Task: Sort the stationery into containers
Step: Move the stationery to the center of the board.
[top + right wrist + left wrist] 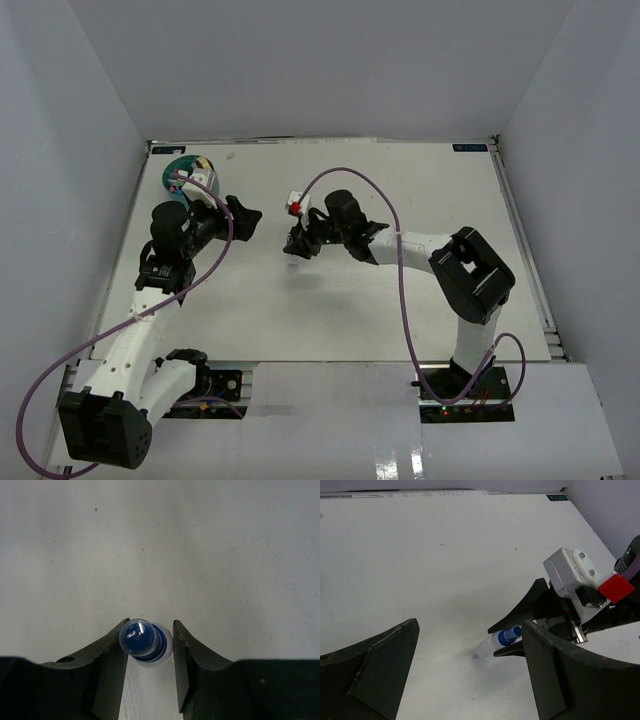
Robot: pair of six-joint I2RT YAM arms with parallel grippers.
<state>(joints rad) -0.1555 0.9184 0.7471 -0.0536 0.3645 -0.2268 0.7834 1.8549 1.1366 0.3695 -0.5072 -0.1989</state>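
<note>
Between the jaws of the right gripper (150,626), closed on its cap end, sits the small blue-capped bottle (145,641), a fingertip-only pinch that could let it slip, while the left gripper (470,630) gapes wide, empty.

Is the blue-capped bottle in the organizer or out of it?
Out. The bottle sits between the right fingers over the table, apart from the organizer in the far-left corner.

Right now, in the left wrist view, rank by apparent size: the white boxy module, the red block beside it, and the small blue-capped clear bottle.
1. White boxy module, clearly largest.
2. Red block and small blue-capped clear bottle: look alike; the right gripper hides part of the bottle, so unranked.
</note>
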